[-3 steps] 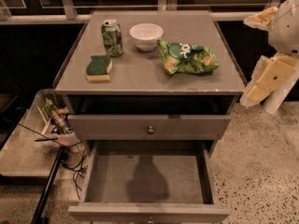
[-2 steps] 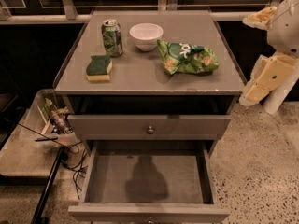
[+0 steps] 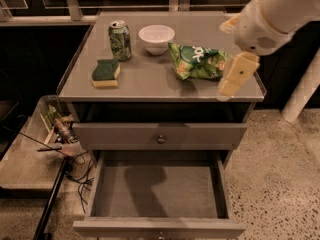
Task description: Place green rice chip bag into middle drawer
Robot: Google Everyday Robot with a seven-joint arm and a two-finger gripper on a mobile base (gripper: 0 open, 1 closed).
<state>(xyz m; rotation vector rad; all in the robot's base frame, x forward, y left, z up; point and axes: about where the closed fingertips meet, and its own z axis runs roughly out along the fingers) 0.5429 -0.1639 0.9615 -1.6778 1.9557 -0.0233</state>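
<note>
Arm has swung in from off the cabinet's right side. Gripper [image 3: 223, 59] now at the right edge of the cabinet top [image 3: 145, 86]; a second ago was out past the corner, over the floor. Fingers [image 3: 239, 74] look spread: one pale finger low, the other tip higher up by the wrist, nothing between them. Reads as open and empty.

Green rice chip bag [image 3: 196, 61] unmoved, lying flat on the top, just left of the lower finger in view. Touching or only overlapping in view: can't tell. Past the bag from the fingers: white bowl [image 3: 156, 38], then green soda can [image 3: 120, 39], green-and-yellow sponge [image 3: 106, 72] farthest. All where they were.

Middle drawer [image 3: 125, 227] pulled out, well below the fingers and to their left, bag not in it yet. Drawer above it [image 3: 160, 134] shut.

Meaning: reach has started, grasp not yet made. Looks like an approach from the bag's right end. Next probably needs the fingers lowered around the crinkled foil, pinching a fold. Risk: glossy bag skating toward the bowl if pushed rather than pinched. Target already open, so no drawer step left, just pick, carry down past the front edge, release.
</note>
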